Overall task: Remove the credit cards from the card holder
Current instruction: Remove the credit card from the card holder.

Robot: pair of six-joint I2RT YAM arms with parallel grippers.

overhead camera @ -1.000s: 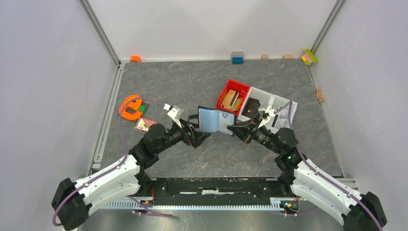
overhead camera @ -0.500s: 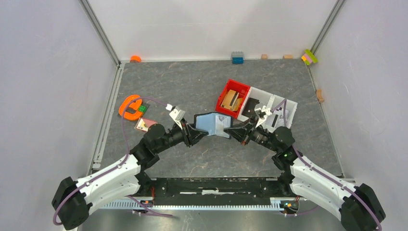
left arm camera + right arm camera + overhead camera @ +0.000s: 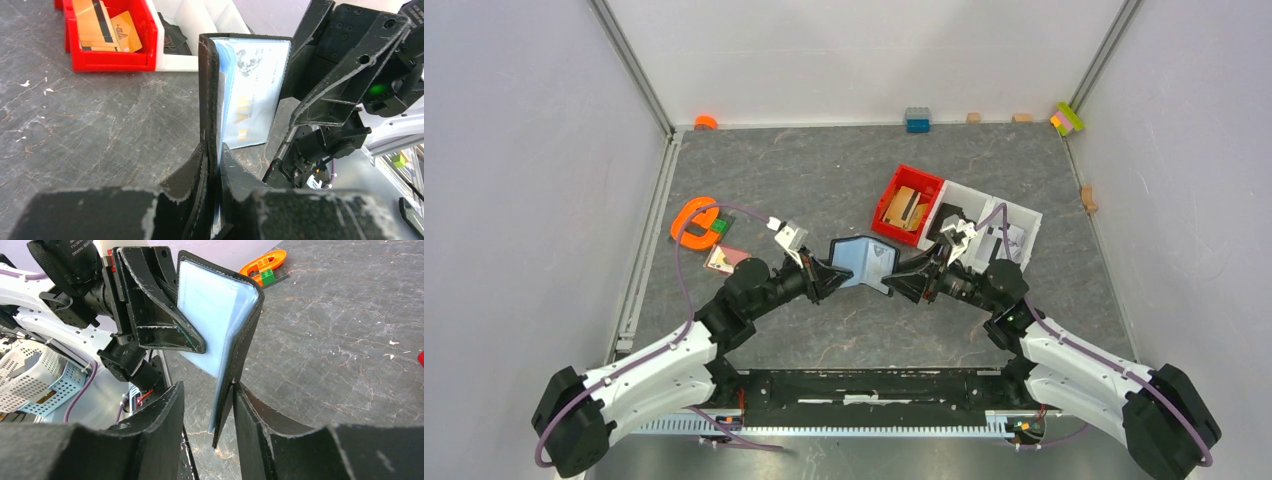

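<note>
The black card holder point(image 3: 861, 262) hangs half open above the table between my two grippers, its pale blue inside facing the near side. My left gripper point(image 3: 213, 152) is shut on its left flap point(image 3: 209, 90). A pale blue credit card point(image 3: 252, 95) shows in the clear sleeve. In the right wrist view, the holder's other flap point(image 3: 245, 340) stands between the fingers of my right gripper point(image 3: 207, 395), which is open. That flap leans on the right finger, with a gap to the left finger. A pinkish card point(image 3: 722, 259) lies on the table at the left.
A red bin point(image 3: 907, 205) with tan flat pieces stands just behind the holder, joined to a white bin point(image 3: 994, 225) holding dark items. An orange ring with a green brick point(image 3: 694, 222) lies at the left. Small blocks line the back wall point(image 3: 917, 119).
My left gripper has shut on the holder's left flap. My right gripper has opened its grip on the other flap. The holder has folded into a V and shifted slightly left.
</note>
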